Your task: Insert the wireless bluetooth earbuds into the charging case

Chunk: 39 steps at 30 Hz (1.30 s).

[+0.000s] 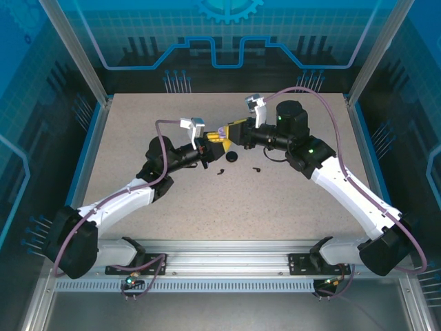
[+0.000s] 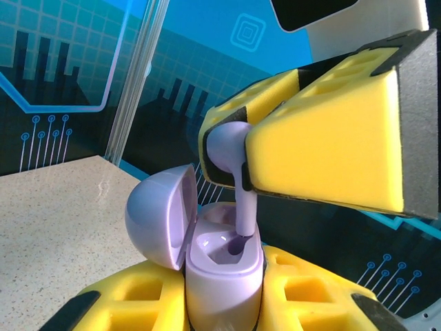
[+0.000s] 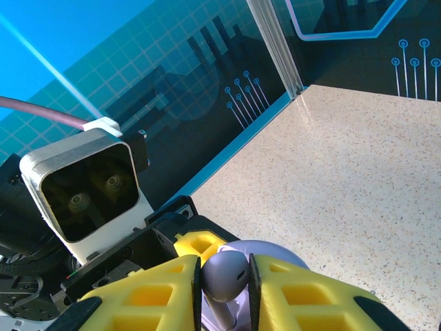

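The right gripper (image 3: 224, 284) has its two yellow foam-faced fingers (image 3: 148, 296) clamped on the rounded head of a lilac earbud (image 3: 224, 273), which sits squeezed between the pads with its stem pointing down past them. From the left wrist view the same earbud (image 2: 229, 148) hangs stem-down from those pads, and the tip of the stem reaches into one well in the open mouth of the charging case (image 2: 224, 276); whether it is fully seated I cannot tell. The case is lilac too, and stands upright in the left gripper (image 2: 224, 307), whose yellow fingers (image 2: 134, 303) are closed on its lower body from either side. Its domed lid (image 2: 160, 217) is hinged open and leans away to the left of the opening. In the right wrist view, the case's pale lilac curve (image 3: 279, 254) shows just behind the pinched earbud, and the left arm's white-housed wrist camera (image 3: 86, 196) faces in from the left, with a purple cable (image 3: 41, 110) running off behind it. From above, the left gripper (image 1: 209, 146) and the right gripper (image 1: 233, 131) meet tip to tip over the middle of the speckled beige table (image 1: 275, 207), the lilac case (image 1: 221, 129) between them and off the surface. On the table just near of them lie a small round black puck (image 1: 231, 156) and two tiny black pieces (image 1: 221, 171), the second (image 1: 256, 168) a little to its right, all apart from both grippers.
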Tool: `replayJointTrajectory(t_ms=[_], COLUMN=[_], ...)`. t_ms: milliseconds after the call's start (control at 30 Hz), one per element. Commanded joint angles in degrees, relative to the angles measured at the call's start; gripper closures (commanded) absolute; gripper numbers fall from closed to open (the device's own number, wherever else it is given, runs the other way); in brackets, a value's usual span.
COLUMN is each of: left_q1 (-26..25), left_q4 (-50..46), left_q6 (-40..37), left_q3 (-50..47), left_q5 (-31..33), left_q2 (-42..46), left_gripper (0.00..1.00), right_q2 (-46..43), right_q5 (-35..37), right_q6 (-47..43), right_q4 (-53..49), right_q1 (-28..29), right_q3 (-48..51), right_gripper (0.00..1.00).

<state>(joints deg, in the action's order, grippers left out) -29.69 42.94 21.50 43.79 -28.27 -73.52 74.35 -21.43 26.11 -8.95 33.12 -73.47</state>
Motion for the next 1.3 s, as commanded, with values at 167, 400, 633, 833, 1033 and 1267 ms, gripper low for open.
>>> replayJointTrajectory(t_ms=[167, 400, 633, 833, 1033, 1267], left_q1=[-0.67, -0.71, -0.71, -0.71, -0.67, -0.88], left_q4=[0.57, 0.67, 0.57, 0.72, 0.86, -2.26], left_q6=[-1.18, -0.93, -0.97, 0.04, 0.61, -0.69], left_q3=[2.25, 2.32, 1.93, 2.46, 2.81, 3.45], left_q5=[1.02, 1.72, 2.47, 2.19, 2.13, 1.50], left_q2=[1.05, 1.26, 2.15, 1.82, 1.26, 0.08], left_gripper=[0.89, 0.89, 0.89, 0.89, 0.89, 0.89], right_q2=[-0.64, -0.62, -1.05, -2.00, -1.85, -1.85], right_q5=[0.30, 0.43, 1.38, 3.38, 3.49, 3.89], right_q6=[-0.50, -1.14, -2.02, -2.07, -1.21, -0.33], right_q4=[0.50, -0.36, -1.37, -0.50, 0.46, 2.16], right_q1=[1.28, 1.46, 1.57, 1.76, 1.92, 2.03], right_q3=[-0.26, -0.09, 0.32, 1.31, 1.40, 1.42], right_gripper=[0.75, 0.75, 0.75, 0.75, 0.75, 0.75])
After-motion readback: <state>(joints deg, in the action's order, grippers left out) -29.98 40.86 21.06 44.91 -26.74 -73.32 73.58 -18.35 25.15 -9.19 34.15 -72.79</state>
